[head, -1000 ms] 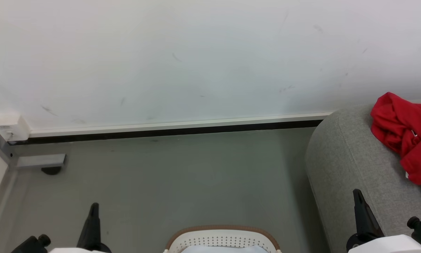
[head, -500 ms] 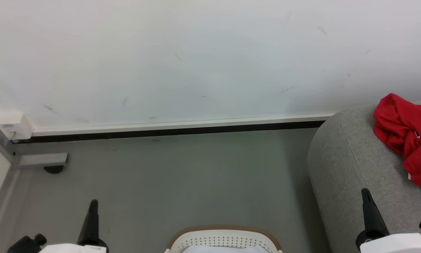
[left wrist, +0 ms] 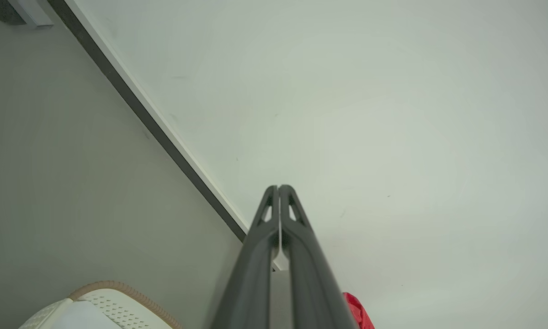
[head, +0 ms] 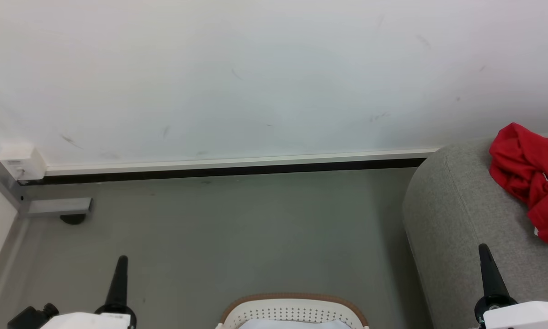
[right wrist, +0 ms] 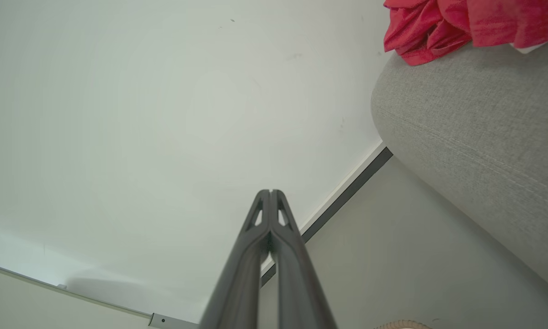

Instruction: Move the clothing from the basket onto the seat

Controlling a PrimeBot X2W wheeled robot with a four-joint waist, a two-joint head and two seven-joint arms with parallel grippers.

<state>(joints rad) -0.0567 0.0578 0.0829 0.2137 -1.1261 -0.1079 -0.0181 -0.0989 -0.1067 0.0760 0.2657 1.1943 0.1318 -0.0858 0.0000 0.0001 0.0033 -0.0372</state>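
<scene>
One basket [head: 294, 312], one seat [head: 452, 214], one clothing heap [head: 529, 169], and two finger pairs: left fingers [head: 118, 281] and right fingers [head: 489, 272].

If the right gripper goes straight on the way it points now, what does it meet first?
Probably the wall, just above the skirting; nothing stands before the right gripper. The sofa lies off to its side, though depth is unclear.

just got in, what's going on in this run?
Nothing is being handled right now. The left gripper and right gripper are both shut and empty, one to each side of the basket, whose far rim shows at the bottom of the head view. Red clothing lies on the grey seat at the right. What the basket holds can't be made out.
</scene>
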